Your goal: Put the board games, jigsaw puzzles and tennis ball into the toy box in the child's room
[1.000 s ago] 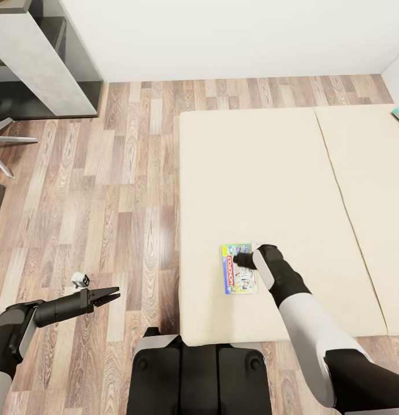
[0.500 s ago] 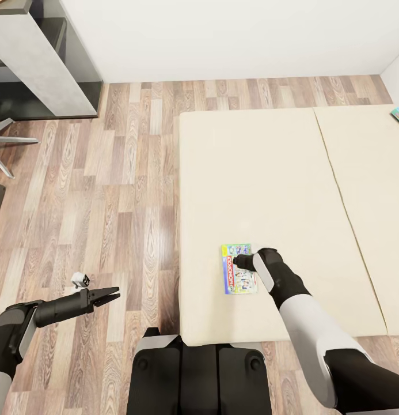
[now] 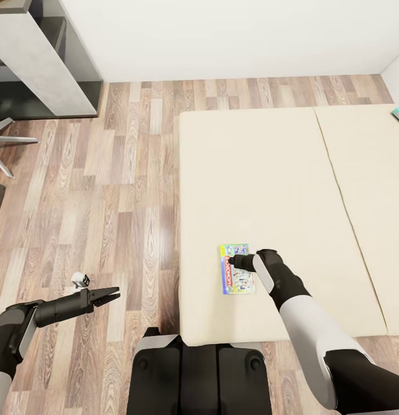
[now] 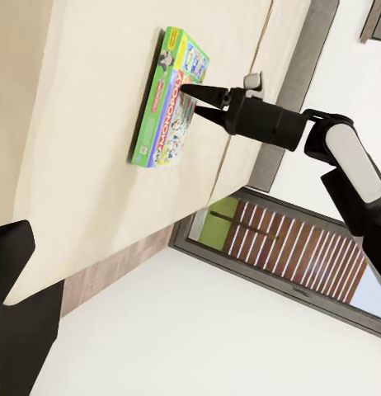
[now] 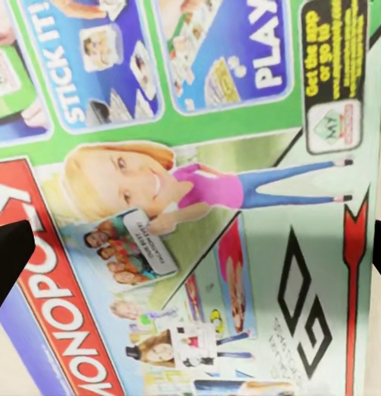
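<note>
Cream mattress of the bed (image 3: 268, 173) lies under the right gripper (image 3: 232, 260); its fingers (image 5: 11, 252) stand spread apart, grasping nothing, a board game (image 3: 237, 276) flat directly beneath them near the bed's edge; pickup seems in hand, calling next for closing across the box; the left gripper (image 3: 110, 295) hangs released over the floor (image 3: 107, 190).

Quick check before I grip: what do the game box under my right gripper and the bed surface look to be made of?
The game box looks like printed glossy cardboard: flat, sharp-edged, covered in bright artwork. The bed top looks like plain matte cream fabric or foam with one seam line; the render leaves its softness open.
</note>
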Controlling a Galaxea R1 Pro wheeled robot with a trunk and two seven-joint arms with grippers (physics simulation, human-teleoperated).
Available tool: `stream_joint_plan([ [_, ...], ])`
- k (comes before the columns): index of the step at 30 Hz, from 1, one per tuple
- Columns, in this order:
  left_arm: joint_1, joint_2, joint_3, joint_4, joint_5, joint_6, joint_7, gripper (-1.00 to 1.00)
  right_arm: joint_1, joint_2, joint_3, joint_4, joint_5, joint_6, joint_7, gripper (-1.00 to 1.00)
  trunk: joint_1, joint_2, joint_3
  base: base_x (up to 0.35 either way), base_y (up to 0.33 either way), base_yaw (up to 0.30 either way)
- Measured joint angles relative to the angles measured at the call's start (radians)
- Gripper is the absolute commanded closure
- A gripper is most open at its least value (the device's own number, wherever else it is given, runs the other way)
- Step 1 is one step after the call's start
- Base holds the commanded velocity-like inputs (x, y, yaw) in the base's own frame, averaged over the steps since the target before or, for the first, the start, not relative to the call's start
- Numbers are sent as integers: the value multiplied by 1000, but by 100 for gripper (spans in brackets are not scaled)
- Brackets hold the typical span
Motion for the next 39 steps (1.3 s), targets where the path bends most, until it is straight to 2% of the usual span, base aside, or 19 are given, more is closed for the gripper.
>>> stream_joint_plan([
  [28, 0, 0, 0, 0, 0, 0, -1, -100, 0, 6, 5, 1, -8, 15, 23, -100, 0, 0, 0, 0, 0, 0],
  [39, 0, 0, 0, 0, 0, 0, -1, -100, -1, 19, 1, 1, -12, 59, 27, -100, 0, 0, 0, 0, 0, 0],
])
